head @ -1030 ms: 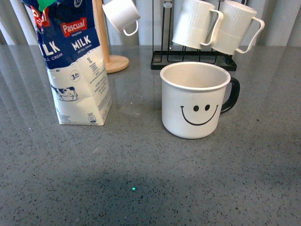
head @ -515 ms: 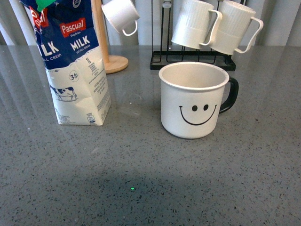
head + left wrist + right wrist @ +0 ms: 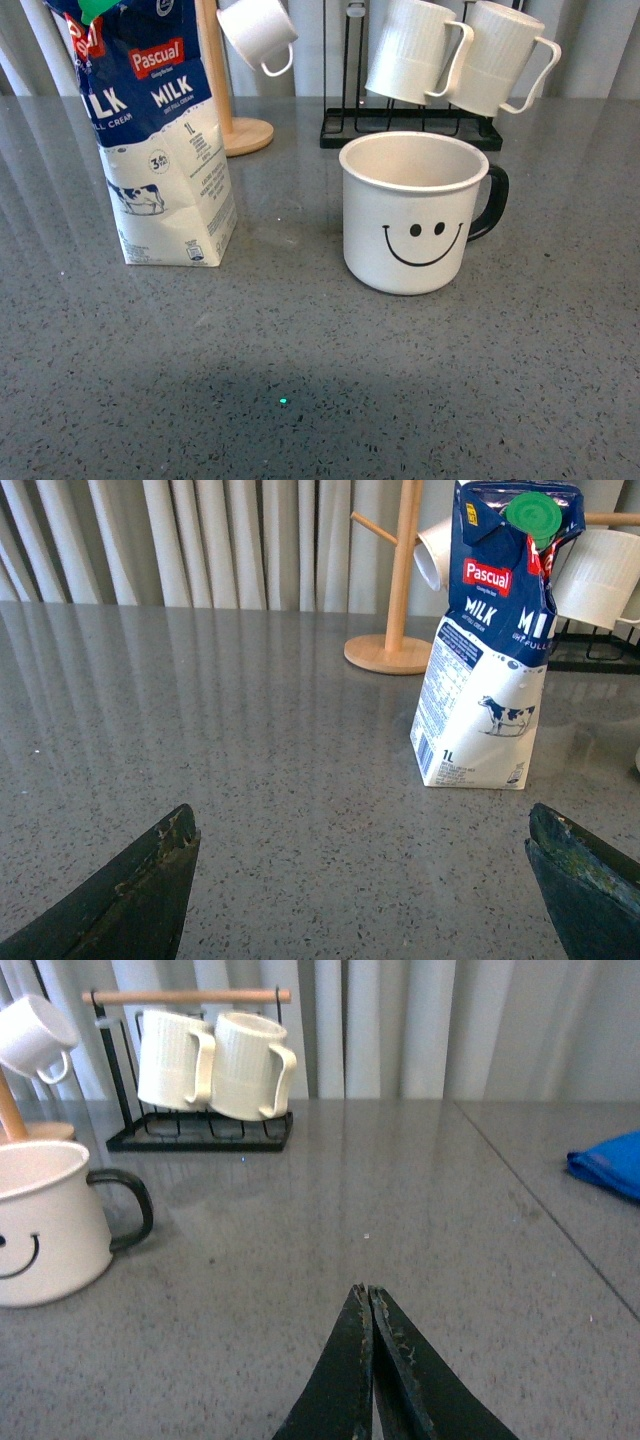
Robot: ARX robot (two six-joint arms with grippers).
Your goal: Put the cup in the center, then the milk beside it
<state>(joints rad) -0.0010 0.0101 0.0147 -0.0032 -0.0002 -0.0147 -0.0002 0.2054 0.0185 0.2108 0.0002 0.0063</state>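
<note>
The cup stands upright near the middle of the grey surface, a little toward the right edge. Its smiley faces the near edge and its black handle is turned to the right edge, which I'd judge suits a reach from the right arm's side. The milk stands upright toward the left edge, apart from the cup with bare surface between them. Along the far edge, a rack of ribbed mugs and a wooden stand carrying a small cup keep out of the way. Neither arm shows from the front. The left hand hangs low with its fingers spread wide and holding nothing. The milk lies ahead of it, well apart and closer to one finger's line than the other. The right hand has its fingers pressed together, also holding nothing. The cup sits off to its side, handle end nearest, well apart. A blue cloth lies toward the right edge. With both hands free and clear, I can't tell whether placing is finished or not yet begun.
</note>
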